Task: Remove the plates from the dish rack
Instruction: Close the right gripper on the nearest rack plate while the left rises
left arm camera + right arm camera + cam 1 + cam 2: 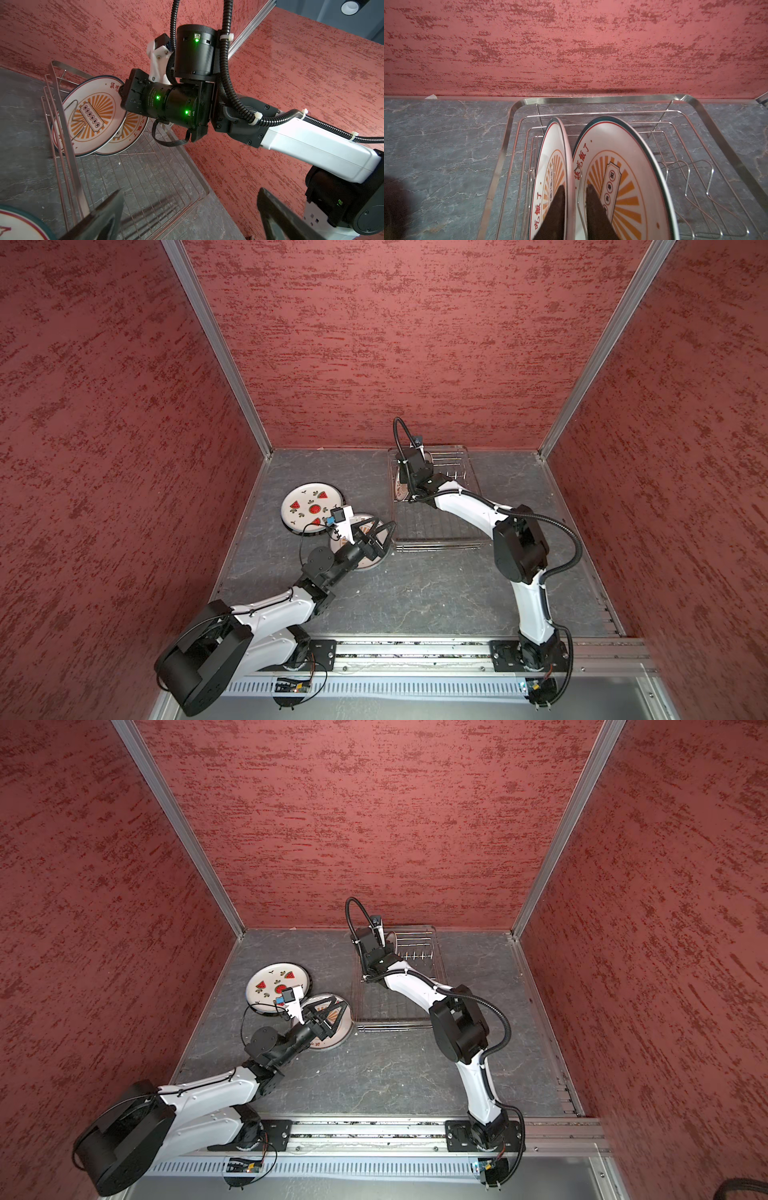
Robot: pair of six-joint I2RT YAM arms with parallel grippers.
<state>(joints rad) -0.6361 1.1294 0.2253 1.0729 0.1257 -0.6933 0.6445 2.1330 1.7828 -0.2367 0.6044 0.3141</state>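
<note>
Grasping step: the right pincer (575,187), narrowed astride the rim of the left sunburst plate (550,158) standing far left in the dish rack (591,101) (firm contact unclear), probably needs to clamp, then lift straight up.

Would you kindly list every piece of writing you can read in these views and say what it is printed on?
"該吃飯了", red, on the inner plate in the rack.
"該吃" and "吃飯了", red, on the outer plate, across the two wrist views.
Too small to read: characters on both plates' centre labels; white print on the right arm's motor.
Cut off: a red mark on the table plate.
</note>
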